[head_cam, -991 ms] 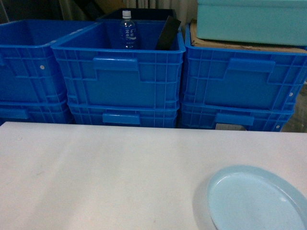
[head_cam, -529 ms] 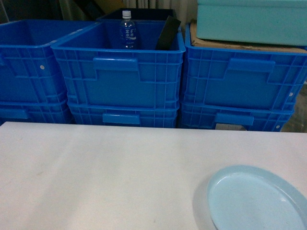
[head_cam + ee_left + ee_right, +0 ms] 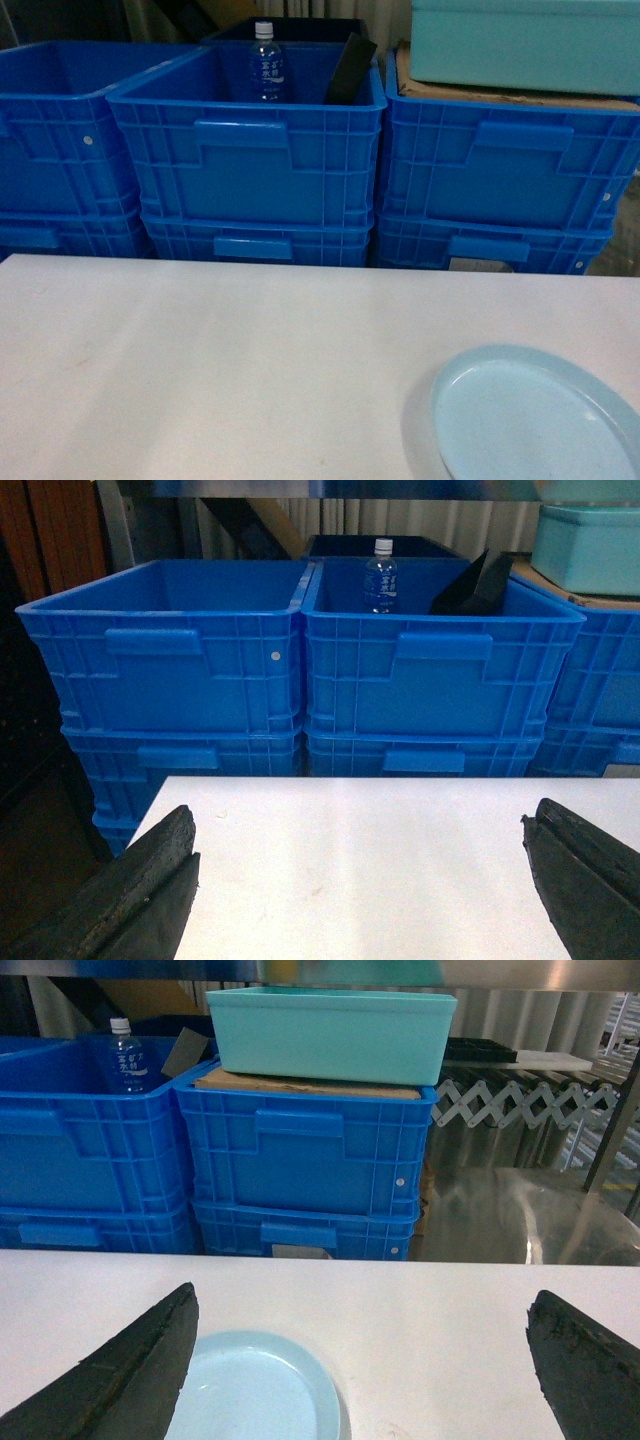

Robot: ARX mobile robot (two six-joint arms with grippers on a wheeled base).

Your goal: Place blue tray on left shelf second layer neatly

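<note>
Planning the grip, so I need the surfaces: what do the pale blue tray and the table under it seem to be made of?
The blue tray looks like smooth moulded plastic: uniform pale blue, soft sheen, a rounded raised rim. The table looks like a matte white laminate or painted board, flat with faint scuffs; its core cannot be told.

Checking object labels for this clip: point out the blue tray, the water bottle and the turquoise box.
blue tray [image 3: 530,420], head view, on its flat inner floor.
water bottle [image 3: 266,68], head view, on its label.
turquoise box [image 3: 330,1035], right wrist view, on its front wall.
</note>
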